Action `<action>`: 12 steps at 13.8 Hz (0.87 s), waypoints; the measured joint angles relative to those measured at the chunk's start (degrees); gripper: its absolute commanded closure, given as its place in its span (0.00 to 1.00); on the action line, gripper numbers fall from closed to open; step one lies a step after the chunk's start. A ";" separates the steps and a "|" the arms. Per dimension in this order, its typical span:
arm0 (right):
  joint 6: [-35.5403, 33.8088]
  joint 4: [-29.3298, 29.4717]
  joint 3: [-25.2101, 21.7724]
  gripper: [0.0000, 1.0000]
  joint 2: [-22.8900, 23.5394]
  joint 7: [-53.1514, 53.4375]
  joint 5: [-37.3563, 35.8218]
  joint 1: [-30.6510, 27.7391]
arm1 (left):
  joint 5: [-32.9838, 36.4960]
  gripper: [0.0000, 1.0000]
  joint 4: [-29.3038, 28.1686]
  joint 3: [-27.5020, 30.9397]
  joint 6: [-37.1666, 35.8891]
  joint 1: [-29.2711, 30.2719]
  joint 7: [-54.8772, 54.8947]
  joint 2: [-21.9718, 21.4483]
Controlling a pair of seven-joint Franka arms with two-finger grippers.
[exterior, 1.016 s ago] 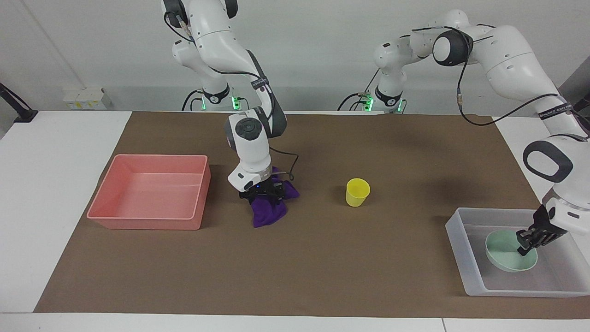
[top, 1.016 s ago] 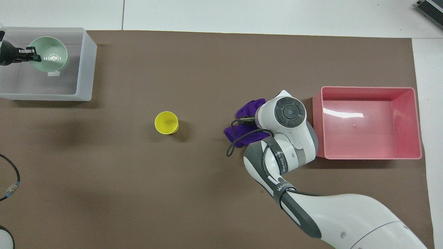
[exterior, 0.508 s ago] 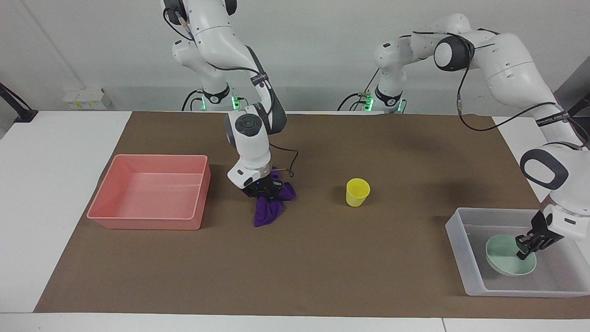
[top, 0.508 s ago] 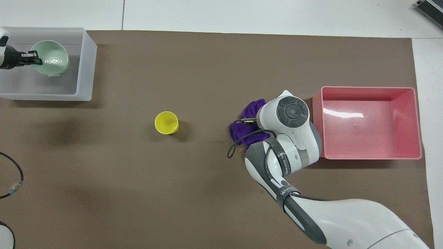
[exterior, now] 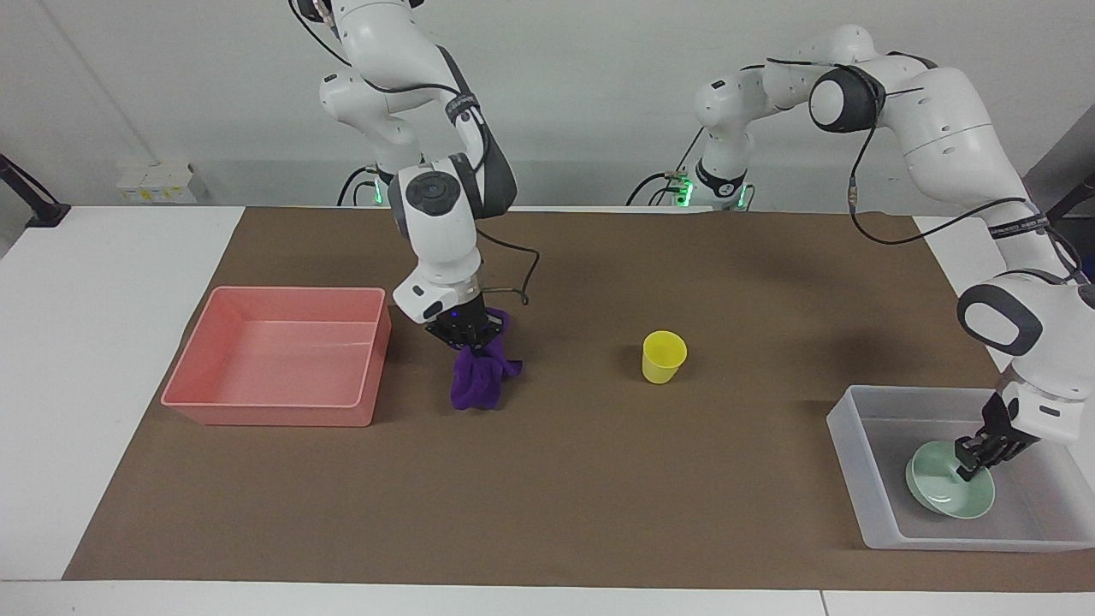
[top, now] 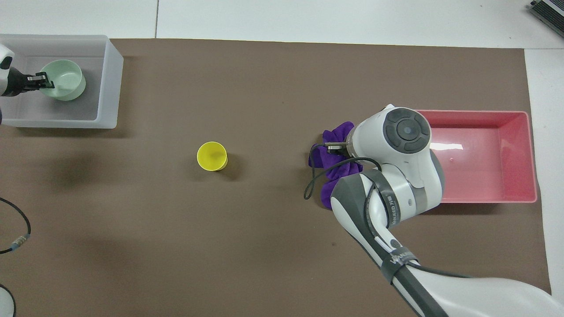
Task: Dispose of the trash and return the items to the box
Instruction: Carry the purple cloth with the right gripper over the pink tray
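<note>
— Purple cloth (exterior: 477, 380): one of it, bunched and hanging from the right gripper (exterior: 466, 332), which is clenched on its top. It hangs over the brown surface (exterior: 599, 479) just beside the pink tray (exterior: 205, 359); whether its lower end touches the surface I cannot tell.

— And the rest, counted?

— One yellow cup (exterior: 663, 356), upright on the surface between the two trays, well apart from both. One mint-green bowl (exterior: 945, 489), tilted inside the clear box (exterior: 855, 466) at the left arm's end. One pink tray at the right arm's end. Two arms.

— How do the arms stand?

— The right arm comes down from its base with the wrist bent steeply downward, gripper pointing at the surface. In the overhead view its wrist covers part of the cloth (top: 331, 155) and the tray's nearer corner. The left arm arches high over its end of the surface and drops to the box, its left gripper (exterior: 975, 455) letting go of the bowl's rim.
</note>
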 measured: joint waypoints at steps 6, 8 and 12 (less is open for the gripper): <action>-15.35 6.27 -0.11 1.00 -9.78 0.00 -0.64 -4.65 | 0.14 0.00 0.22 -0.60 -5.69 -1.38 0.12 -6.94; -19.34 9.43 -0.14 1.00 -10.88 0.00 -1.78 -6.13 | 0.19 0.00 -2.30 -0.76 -10.68 -3.96 0.12 -13.04; -21.98 12.64 -0.18 1.00 -12.03 -2.87 -2.29 -10.56 | 0.23 0.00 -14.32 -0.88 -13.03 -11.47 -1.26 -24.61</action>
